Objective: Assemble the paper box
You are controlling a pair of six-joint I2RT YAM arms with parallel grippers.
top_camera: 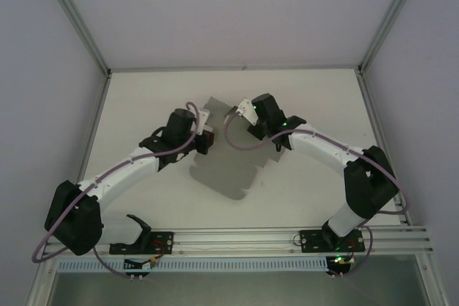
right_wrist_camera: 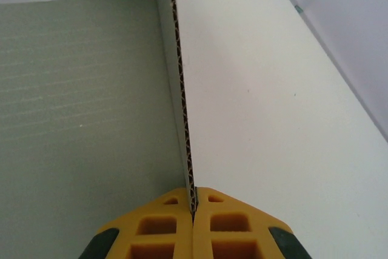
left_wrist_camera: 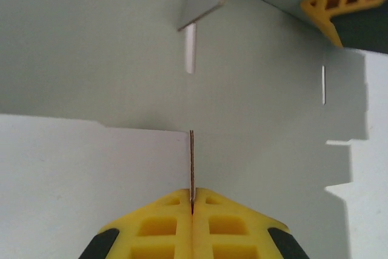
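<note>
Setting: robotics lab test cell. Evidence: bare white counter (top_camera: 308, 184); plain pale enclosure walls (top_camera: 237, 5); aluminium frame posts (top_camera: 74, 19); slotted mounting rail (top_camera: 237, 236) along the counter's near edge.

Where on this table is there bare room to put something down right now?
Free on the table: far right corner behind the right arm, far left beside the left arm. Crowded: the middle, where left gripper and right gripper pinch the paper box.

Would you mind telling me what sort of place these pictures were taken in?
Most likely a robot lab test cell: a white table enclosed by plain panels on an aluminium frame, and a rail at its near edge. The left gripper and right gripper pinch a grey card.
</note>
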